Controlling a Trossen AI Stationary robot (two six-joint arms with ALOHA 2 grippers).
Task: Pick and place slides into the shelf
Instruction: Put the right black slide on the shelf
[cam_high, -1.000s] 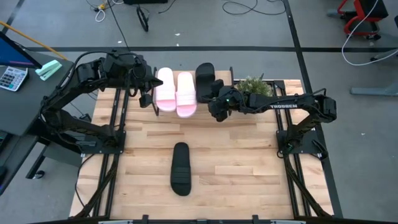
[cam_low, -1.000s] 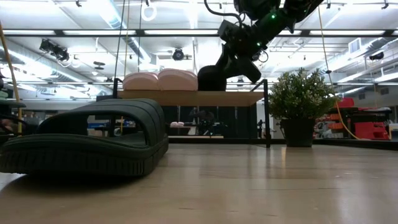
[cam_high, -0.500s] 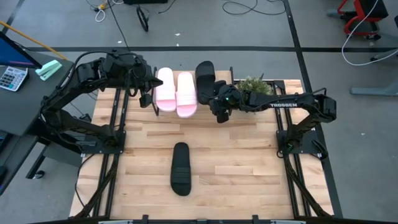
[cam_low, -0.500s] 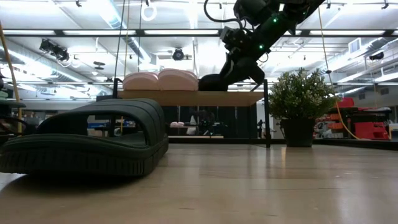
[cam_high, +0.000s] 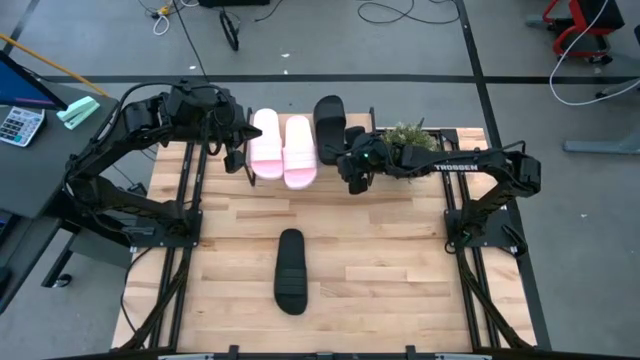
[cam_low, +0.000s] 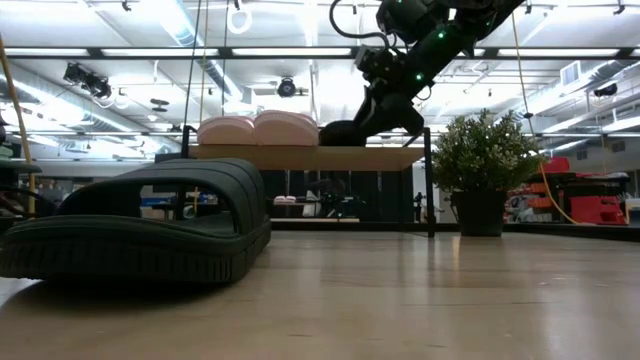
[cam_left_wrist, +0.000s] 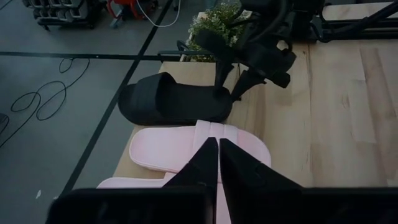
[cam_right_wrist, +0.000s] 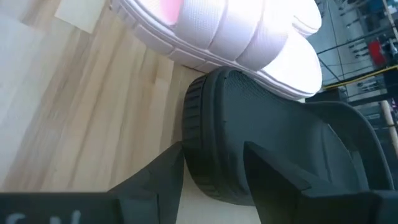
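On the shelf (cam_low: 300, 157), a light plank on black legs at the table's far side, the two pale pink slides (cam_high: 283, 148) lie side by side. A black slide (cam_high: 329, 122) lies flat to their right. My right gripper (cam_high: 352, 162) is at this slide's near end, shut on it. The other black slide (cam_high: 290, 270) rests sole-down in the middle of the table and looms large in the low view (cam_low: 140, 225). My left gripper (cam_left_wrist: 216, 152) is shut and hangs over the pink pair at the shelf's left end. My right gripper holds the black slide by its near end (cam_right_wrist: 208, 146), which is pinched between the two fingers, one finger (cam_right_wrist: 165, 171) at the ribbed sole edge and the other on the footbed side. The fingers slant down from the near right. The slide lies flat on the shelf plank.
A potted plant (cam_high: 405, 136) stands just right of the shelf, close behind my right arm. The wooden tabletop (cam_high: 380, 260) stretches around the loose black slide. Cables lie on the floor beyond the far edge.
My right gripper has lowered the black slide. A second ago its held end stood tipped up above the plank. Now the slide lies flat on the shelf beside the pink pair, nudged slightly toward the far edge.
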